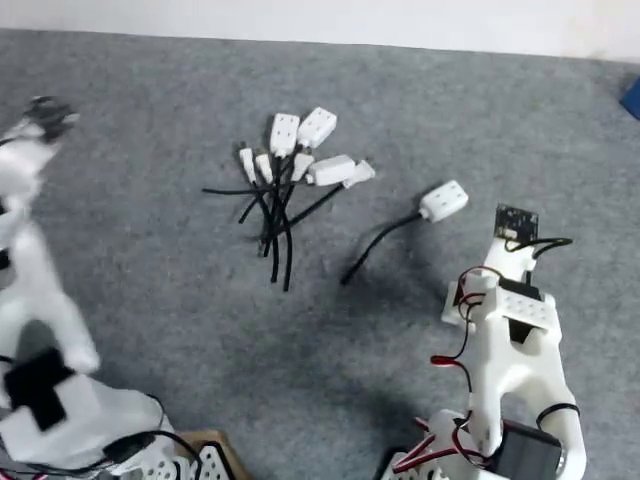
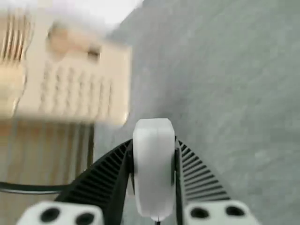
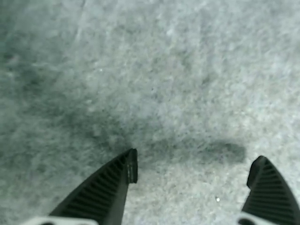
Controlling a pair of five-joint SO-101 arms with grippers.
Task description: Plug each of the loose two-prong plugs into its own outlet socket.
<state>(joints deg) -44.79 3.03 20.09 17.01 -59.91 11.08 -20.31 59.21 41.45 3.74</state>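
My left gripper (image 2: 153,159) is shut on a white plug body (image 2: 153,168) that stands upright between the black fingers (image 2: 112,173). In the high view the left arm (image 1: 30,250) is raised at the table's left edge, its gripper (image 1: 45,115) up at the far left. A cluster of white plugs and outlet sockets (image 1: 300,155) with black cords (image 1: 272,220) lies at centre back. One more white socket head (image 1: 443,200) lies to its right on a black cord. My right gripper (image 3: 194,171) hangs open over bare grey carpet; the right arm (image 1: 505,330) stands just in front of that lone socket.
Grey carpet (image 1: 180,300) covers the table. A blurred beige cabinet (image 2: 70,89) lies beyond the left gripper. A wooden base corner (image 1: 215,445) shows at the front edge, a blue thing (image 1: 632,98) at the far right.
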